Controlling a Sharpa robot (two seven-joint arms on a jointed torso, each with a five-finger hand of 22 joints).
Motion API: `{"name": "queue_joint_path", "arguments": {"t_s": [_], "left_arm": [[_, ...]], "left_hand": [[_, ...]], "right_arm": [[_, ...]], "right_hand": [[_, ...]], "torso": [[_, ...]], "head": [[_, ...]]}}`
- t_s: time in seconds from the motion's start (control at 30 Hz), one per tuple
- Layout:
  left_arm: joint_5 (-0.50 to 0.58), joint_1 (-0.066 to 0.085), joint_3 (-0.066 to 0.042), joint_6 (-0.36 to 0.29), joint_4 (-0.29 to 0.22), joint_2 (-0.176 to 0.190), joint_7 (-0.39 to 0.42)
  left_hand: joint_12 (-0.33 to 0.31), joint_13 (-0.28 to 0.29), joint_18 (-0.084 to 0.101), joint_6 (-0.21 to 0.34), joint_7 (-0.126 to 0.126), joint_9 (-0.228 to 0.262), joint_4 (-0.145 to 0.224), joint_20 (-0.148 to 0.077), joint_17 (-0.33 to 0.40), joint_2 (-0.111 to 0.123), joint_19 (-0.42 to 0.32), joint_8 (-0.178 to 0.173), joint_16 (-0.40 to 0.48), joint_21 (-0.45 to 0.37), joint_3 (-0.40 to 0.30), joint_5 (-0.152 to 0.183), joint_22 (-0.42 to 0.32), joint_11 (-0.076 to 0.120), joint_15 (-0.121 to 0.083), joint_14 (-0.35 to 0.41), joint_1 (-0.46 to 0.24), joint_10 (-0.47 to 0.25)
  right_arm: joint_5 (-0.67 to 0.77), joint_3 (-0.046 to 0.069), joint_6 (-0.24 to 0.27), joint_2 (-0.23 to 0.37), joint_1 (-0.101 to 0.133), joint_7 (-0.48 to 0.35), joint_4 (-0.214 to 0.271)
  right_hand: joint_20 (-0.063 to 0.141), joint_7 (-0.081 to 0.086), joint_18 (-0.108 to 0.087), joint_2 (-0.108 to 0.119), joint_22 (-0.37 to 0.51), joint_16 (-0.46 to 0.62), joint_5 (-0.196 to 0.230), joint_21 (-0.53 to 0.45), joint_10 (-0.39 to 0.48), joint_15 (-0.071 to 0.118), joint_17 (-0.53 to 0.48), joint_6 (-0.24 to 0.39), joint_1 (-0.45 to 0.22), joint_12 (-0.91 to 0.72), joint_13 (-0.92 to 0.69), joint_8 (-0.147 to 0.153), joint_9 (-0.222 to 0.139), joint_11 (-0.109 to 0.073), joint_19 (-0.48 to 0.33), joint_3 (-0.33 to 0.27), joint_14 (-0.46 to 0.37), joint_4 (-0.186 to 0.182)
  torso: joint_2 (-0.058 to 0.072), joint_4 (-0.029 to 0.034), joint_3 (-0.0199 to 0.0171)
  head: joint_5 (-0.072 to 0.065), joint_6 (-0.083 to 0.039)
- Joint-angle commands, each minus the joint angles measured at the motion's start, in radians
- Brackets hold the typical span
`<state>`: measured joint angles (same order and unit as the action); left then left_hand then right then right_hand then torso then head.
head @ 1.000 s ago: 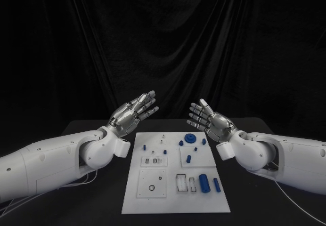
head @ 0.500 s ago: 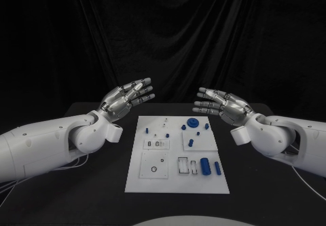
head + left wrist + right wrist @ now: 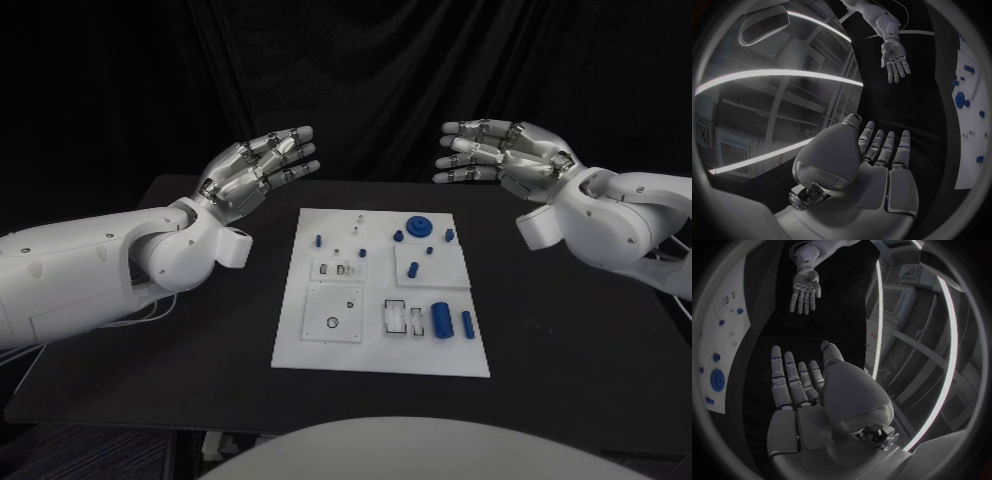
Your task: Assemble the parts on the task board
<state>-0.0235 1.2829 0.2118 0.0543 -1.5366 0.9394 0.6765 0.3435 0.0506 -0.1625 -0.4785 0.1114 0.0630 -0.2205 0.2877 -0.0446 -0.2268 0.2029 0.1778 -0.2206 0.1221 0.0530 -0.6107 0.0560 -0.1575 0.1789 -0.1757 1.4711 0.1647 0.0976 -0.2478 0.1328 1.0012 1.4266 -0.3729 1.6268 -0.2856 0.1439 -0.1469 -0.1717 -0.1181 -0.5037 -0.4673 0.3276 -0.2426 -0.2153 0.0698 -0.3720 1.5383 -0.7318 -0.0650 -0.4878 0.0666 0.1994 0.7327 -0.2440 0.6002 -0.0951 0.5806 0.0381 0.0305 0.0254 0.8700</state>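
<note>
Nearest on the table point(image 3: 173, 380), the white task board point(image 3: 375, 362) is lying flat, untouched. Its near row is carrying a blue cylinder point(image 3: 441, 319) lying beside a thinner blue pin point(image 3: 467, 323), with a slotted frame point(image 3: 392, 317) and a ring plate point(image 3: 335, 315) to their left. Further back a small blue peg point(image 3: 414, 269) is sitting on a square plate, and a blue round knob point(image 3: 418, 226) is standing near the far edge. No part is moving compared with the earlier frames; the board is only shifting in the picture because the camera is tilting. What is changing: the left arm has been shifting sideways and the right arm lifting over the last second. The left hand point(image 3: 257, 170) is now hanging beyond the board's far left corner, fingers spread, holding nothing. The right hand point(image 3: 502, 152) is sitting past the far right corner, well apart from the left, fingers loosely curled but apart, also empty. Reading this as a pre-task pose, assembly not started. Next step likely needs one hand coming down over a loose blue part.
</note>
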Motion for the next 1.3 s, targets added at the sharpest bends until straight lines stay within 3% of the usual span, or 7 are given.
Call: {"name": "queue_joint_path", "arguments": {"t_s": [0.03, 0.27, 0.37, 0.47, 0.83, 0.97, 1.3], "left_arm": [[-0.014, 0.011, -0.001, -0.033, -0.012, 0.005, 0.125], [-0.015, 0.019, -0.001, -0.041, -0.026, 0.023, 0.145], [-0.015, 0.02, -0.001, -0.044, -0.03, 0.03, 0.155], [-0.015, 0.02, -0.001, -0.044, -0.031, 0.033, 0.162], [-0.015, 0.021, -0.001, -0.038, -0.034, 0.038, 0.17], [-0.015, 0.021, -0.001, -0.039, -0.037, 0.042, 0.174], [-0.015, 0.02, -0.001, -0.039, -0.044, 0.049, 0.183]], "left_hand": [[0.003, 0.001, -0.016, -0.006, -0.001, 0.001, -0.001, -0.001, 0.0, 0.005, 0.0, 0.003, -0.004, 0.0, -0.006, -0.006, -0.001, 0.003, -0.003, -0.004, 0.006, 0.008], [0.017, 0.002, -0.014, -0.017, 0.0, 0.002, 0.001, 0.002, -0.001, 0.01, 0.003, 0.008, -0.012, 0.002, -0.02, -0.011, -0.002, -0.012, 0.005, -0.01, 0.008, 0.019], [0.024, 0.003, -0.013, -0.023, 0.0, 0.002, 0.002, 0.003, -0.002, 0.012, 0.007, 0.011, -0.018, 0.004, -0.026, -0.011, -0.001, -0.017, 0.009, -0.015, 0.008, 0.025], [0.03, 0.003, -0.01, -0.028, 0.001, 0.002, 0.004, 0.004, -0.002, 0.014, 0.01, 0.013, -0.022, 0.006, -0.033, -0.012, -0.001, -0.022, 0.014, -0.019, 0.008, 0.029], [0.039, 0.004, -0.006, -0.032, 0.002, 0.002, 0.006, 0.004, -0.003, 0.016, 0.014, 0.015, -0.029, 0.007, -0.044, -0.012, -0.001, -0.028, 0.02, -0.025, 0.008, 0.036], [0.042, 0.004, -0.005, -0.033, 0.002, 0.002, 0.006, 0.004, -0.003, 0.016, 0.014, 0.015, -0.03, 0.008, -0.047, -0.012, -0.001, -0.03, 0.021, -0.026, 0.008, 0.037], [0.05, 0.005, 0.0, -0.038, 0.003, 0.002, 0.009, 0.005, -0.003, 0.019, 0.018, 0.017, -0.035, 0.01, -0.057, -0.012, 0.0, -0.037, 0.025, -0.03, 0.007, 0.043]], "right_arm": [[0.337, 0.0, 0.161, 0.003, 0.021, 0.154, 0.01], [0.74, 0.0, 0.146, -0.005, 0.058, 0.362, 0.015], [0.886, 0.0, 0.115, -0.016, 0.07, 0.435, 0.012], [1.047, 0.0, 0.086, -0.027, 0.08, 0.496, 0.006], [1.38, 0.0, 0.065, -0.075, 0.085, 0.54, -0.036], [1.456, 0.0, 0.078, -0.091, 0.083, 0.543, -0.048], [1.542, 0.0, 0.069, -0.116, 0.074, 0.554, -0.066]], "right_hand": [[0.007, 0.007, -0.033, 0.022, -0.012, -0.026, 0.054, 0.036, -0.076, 0.035, 0.004, -0.055, -0.036, -0.015, 0.004, -0.012, -0.001, 0.018, 0.106, -0.02, 0.115, -0.021], [0.071, 0.007, -0.037, 0.061, -0.022, -0.036, 0.157, 0.074, -0.228, 0.098, 0.018, -0.174, -0.052, 0.049, 0.004, 0.08, 0.0, -0.008, 0.312, 0.007, 0.363, -0.042], [0.073, 0.001, -0.035, 0.087, -0.019, -0.028, 0.199, 0.066, -0.257, 0.102, 0.022, -0.207, -0.08, 0.083, 0.003, 0.115, 0.003, -0.008, 0.333, 0.006, 0.387, -0.06], [0.102, -0.012, -0.037, 0.1, -0.039, -0.064, 0.164, 0.101, -0.316, 0.134, 0.053, -0.247, -0.048, 0.119, 0.002, 0.16, 0.004, -0.031, 0.412, 0.038, 0.483, -0.036], [0.182, -0.046, -0.031, 0.152, -0.247, -0.297, 0.177, 0.378, -0.468, 0.211, 0.211, -0.336, 0.011, 0.263, 0.001, 0.25, 0.007, -0.082, 0.494, 0.2, 0.65, 0.028], [0.188, -0.053, -0.011, 0.183, -0.521, -0.41, 0.18, 0.623, -0.526, 0.219, 0.287, -0.365, -0.008, 0.333, 0.001, 0.287, 0.009, -0.087, 0.501, 0.27, 0.665, 0.025], [0.189, -0.062, 0.01, 0.21, -0.735, -0.52, 0.191, 0.79, -0.556, 0.223, 0.403, -0.378, -0.029, 0.381, -0.001, 0.314, 0.01, -0.091, 0.529, 0.325, 0.706, 0.02]], "torso": [[0.021, 0.0127, 0.0057], [0.056, 0.0363, 0.0139], [0.087, 0.0362, 0.0189], [0.117, 0.0442, 0.0255], [0.173, 0.051, 0.0392], [0.186, 0.0528, 0.0439], [0.199, 0.0607, 0.0515]], "head": [[-0.015, 0.003], [-0.054, 0.002], [-0.079, -0.032], [-0.102, -0.061], [-0.121, -0.104], [-0.125, -0.114], [-0.12, -0.104]]}}
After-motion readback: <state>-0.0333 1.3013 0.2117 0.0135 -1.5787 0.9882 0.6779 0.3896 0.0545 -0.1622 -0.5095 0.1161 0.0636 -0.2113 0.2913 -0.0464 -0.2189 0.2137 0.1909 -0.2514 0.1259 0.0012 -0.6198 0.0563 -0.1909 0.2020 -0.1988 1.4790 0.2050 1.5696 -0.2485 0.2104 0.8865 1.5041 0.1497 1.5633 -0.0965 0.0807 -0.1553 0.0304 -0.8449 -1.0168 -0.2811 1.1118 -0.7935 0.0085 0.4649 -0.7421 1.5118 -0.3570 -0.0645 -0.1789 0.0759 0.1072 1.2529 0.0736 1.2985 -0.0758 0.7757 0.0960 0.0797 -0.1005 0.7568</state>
